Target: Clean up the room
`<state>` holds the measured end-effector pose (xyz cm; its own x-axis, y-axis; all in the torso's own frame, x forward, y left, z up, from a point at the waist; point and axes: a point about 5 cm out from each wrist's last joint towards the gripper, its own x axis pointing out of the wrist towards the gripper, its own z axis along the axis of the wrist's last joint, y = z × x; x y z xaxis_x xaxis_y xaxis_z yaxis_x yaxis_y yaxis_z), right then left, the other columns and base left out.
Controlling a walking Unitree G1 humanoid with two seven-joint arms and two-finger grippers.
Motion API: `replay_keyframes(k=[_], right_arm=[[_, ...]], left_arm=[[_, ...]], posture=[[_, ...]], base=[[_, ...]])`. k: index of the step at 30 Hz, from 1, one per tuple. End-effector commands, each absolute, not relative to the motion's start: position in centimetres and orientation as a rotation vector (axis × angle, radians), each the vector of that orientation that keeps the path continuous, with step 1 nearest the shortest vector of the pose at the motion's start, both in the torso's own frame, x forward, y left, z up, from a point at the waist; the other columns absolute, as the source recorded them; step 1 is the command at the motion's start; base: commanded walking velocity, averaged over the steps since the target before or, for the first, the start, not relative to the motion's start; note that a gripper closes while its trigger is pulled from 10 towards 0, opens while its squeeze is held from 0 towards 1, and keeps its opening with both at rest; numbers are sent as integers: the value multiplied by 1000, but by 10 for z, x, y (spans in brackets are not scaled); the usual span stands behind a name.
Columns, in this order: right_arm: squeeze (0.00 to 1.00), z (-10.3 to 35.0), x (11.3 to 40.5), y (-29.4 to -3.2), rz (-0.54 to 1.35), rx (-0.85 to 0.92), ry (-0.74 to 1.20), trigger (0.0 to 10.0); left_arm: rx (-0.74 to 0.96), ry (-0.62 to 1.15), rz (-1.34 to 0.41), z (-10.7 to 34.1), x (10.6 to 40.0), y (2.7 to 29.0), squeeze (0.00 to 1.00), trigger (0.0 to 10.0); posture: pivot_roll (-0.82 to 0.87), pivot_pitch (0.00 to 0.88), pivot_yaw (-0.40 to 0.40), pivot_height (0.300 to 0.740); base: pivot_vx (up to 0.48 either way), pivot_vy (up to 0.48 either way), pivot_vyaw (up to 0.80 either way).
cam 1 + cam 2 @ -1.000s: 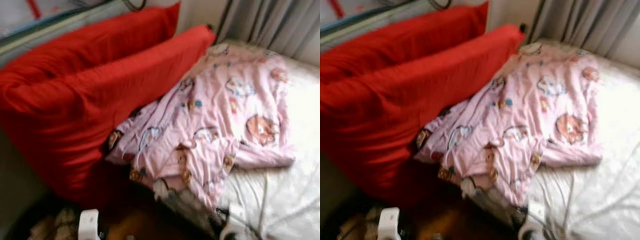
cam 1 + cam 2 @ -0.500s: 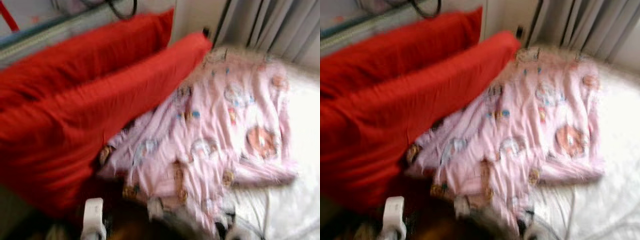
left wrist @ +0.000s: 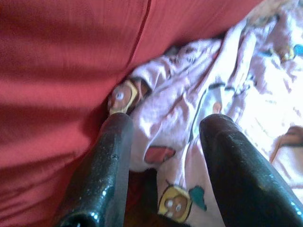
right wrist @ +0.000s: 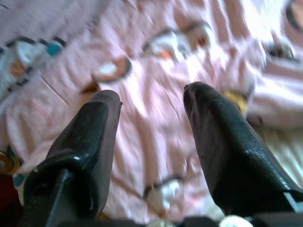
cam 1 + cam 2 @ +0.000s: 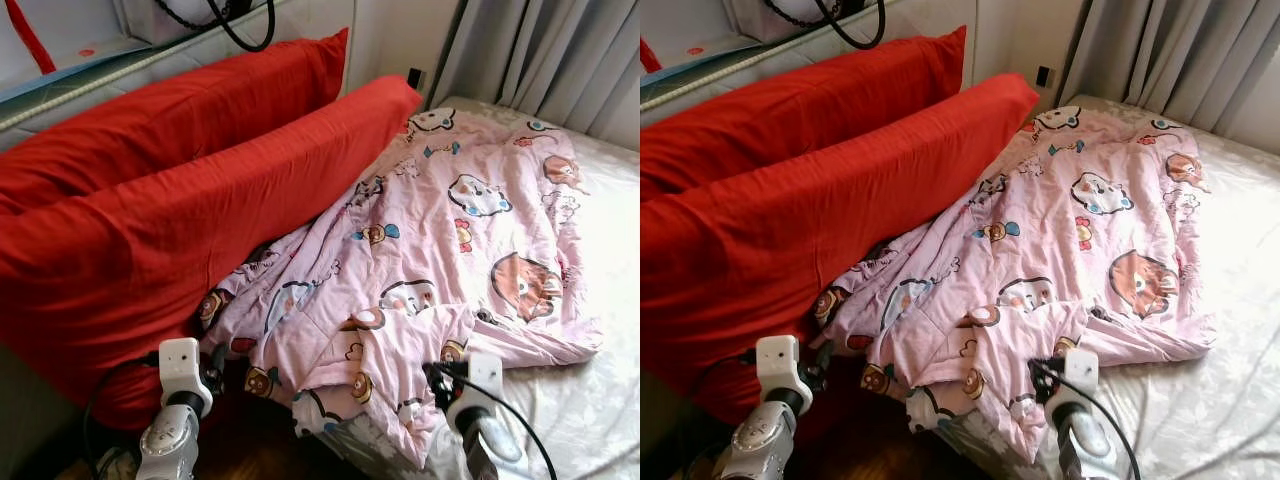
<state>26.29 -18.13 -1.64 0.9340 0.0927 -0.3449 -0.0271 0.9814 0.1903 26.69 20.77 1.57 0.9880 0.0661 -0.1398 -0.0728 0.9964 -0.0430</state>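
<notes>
A crumpled pink blanket (image 5: pixel 440 240), printed with cartoon bears and other small figures, lay spread across a pale patterned bed (image 5: pixel 590 400), its near edge bunched and folded over itself. Against the blanket's left side leaned 2 long red pillows (image 5: pixel 190 200), one propped behind the other, the front pillow touching and partly covering the blanket's edge. Behind the pillows ran a light ledge (image 5: pixel 110 70) with a black cable (image 5: pixel 245 30) looping down over it. Grey curtains (image 5: pixel 550 50) hung beyond the blanket's far end, next to a pale wall carrying a small dark socket (image 5: pixel 414 77).

The left gripper (image 3: pixel 163 156) was held low at the blanket's near left corner, where the fabric met the front pillow. Its 2 black fingers (image 3: pixel 106 161) stood apart, with the pink cloth showing between them and nothing clamped. From the head camera, its white wrist block sat just beside the red pillow, a dark cable trailing from it.

The right gripper (image 4: pixel 151 123) was poised over the blanket's bunched near edge, close to a bear print. Its fingers (image 4: pixel 218 137) were likewise spread apart, empty, with pink fabric visible in the gap. Whether either gripper's tips touched the cloth could not be told.

Below the blanket's near edge, dark wooden floor (image 5: pixel 260 455) showed between the 2 arms.
</notes>
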Motion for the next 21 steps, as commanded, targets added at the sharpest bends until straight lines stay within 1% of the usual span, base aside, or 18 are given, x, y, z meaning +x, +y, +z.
replay_keyframes(k=[1, 2, 7, 14, 16, 17, 18, 19, 21], right_arm=[[0, -15, 262, -183, 63, 173, 333, 10000], [0, -10, 262, -185, 57, 173, 287, 10000], [0, -6, 258, -186, 13, 207, 215, 10000], [0, 5, 260, -169, 118, 112, 154, 10000], [0, 6, 262, -170, 111, 92, 156, 10000], [0, 6, 264, -173, 73, 90, 170, 10000], [0, 5, 265, -174, 45, 98, 180, 10000], [0, 5, 267, -175, 9, 117, 187, 10000], [0, 7, 269, -174, -13, 136, 178, 10000]], left_arm=[[-41, 124, 63, 16, 263, 206, 0, 10000], [-31, 110, 54, 17, 260, 206, 0, 10000], [-26, 99, 53, 17, 253, 209, 0, 10000], [-22, 82, 44, 26, 258, 210, 0, 10000], [-22, 80, 42, 27, 260, 209, 0, 10000], [-23, 79, 40, 28, 262, 208, 0, 10000], [-23, 77, 36, 28, 262, 207, 0, 10000], [-10, 75, 15, 29, 263, 204, 0, 10000], [16, 69, -26, 31, 263, 198, 0, 10000]], posture=[[43, 94, -48, 740], [39, 92, -46, 740], [38, 89, -40, 740], [26, 85, -33, 740], [23, 83, -31, 740], [22, 82, -30, 740], [18, 81, -29, 735], [20, 81, -28, 720], [24, 85, -28, 705]], base=[[0, 0, 0], [0, 0, 0], [0, 0, 0], [0, 0, 0], [0, 0, 0], [0, 0, 0], [0, 0, 0], [0, 0, 0], [0, 0, 0]])
